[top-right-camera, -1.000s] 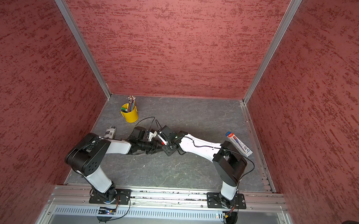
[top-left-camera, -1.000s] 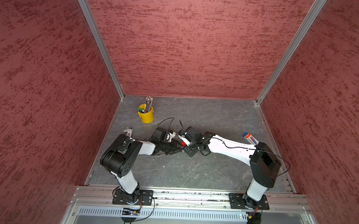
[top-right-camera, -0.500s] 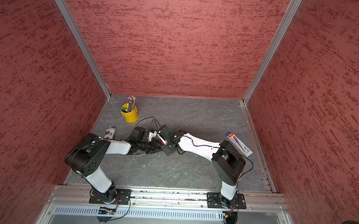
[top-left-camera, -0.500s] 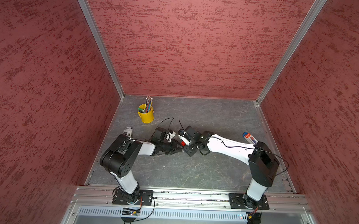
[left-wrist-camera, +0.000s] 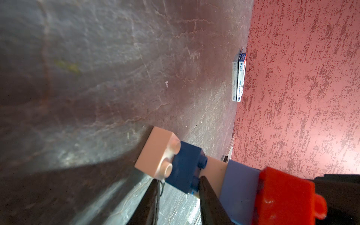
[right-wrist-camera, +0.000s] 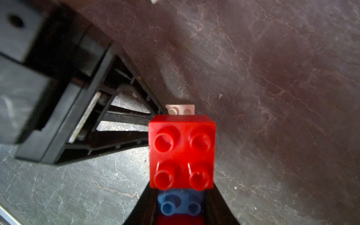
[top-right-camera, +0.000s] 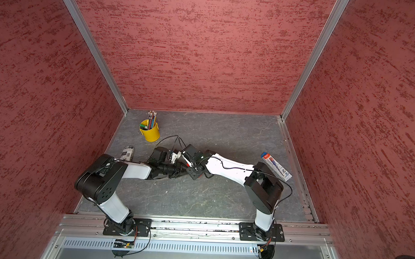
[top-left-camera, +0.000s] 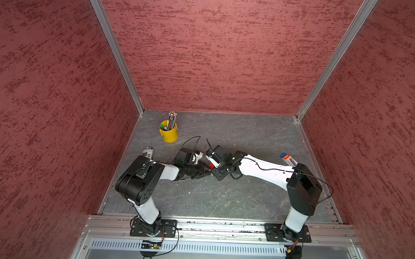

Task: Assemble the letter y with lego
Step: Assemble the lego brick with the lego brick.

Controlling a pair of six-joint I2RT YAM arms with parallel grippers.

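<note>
Red-topped letter y [left-wrist-camera: 194,171] — left gripper [left-wrist-camera: 178,178] and right gripper [right-wrist-camera: 180,202] both clenched on it — centre of floor [top-left-camera: 223,194], walls [top-left-camera: 204,51] well clear.

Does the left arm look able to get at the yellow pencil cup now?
Probably not. The table towards the yellow pencil cup looks bare, but the left hand is shut on the lego figure, which the right hand grips too; it must let go first.

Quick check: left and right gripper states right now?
Left gripper: shut on the lego figure, at its dark blue brick.
Right gripper: shut on the same lego figure, at its red brick end.
</note>
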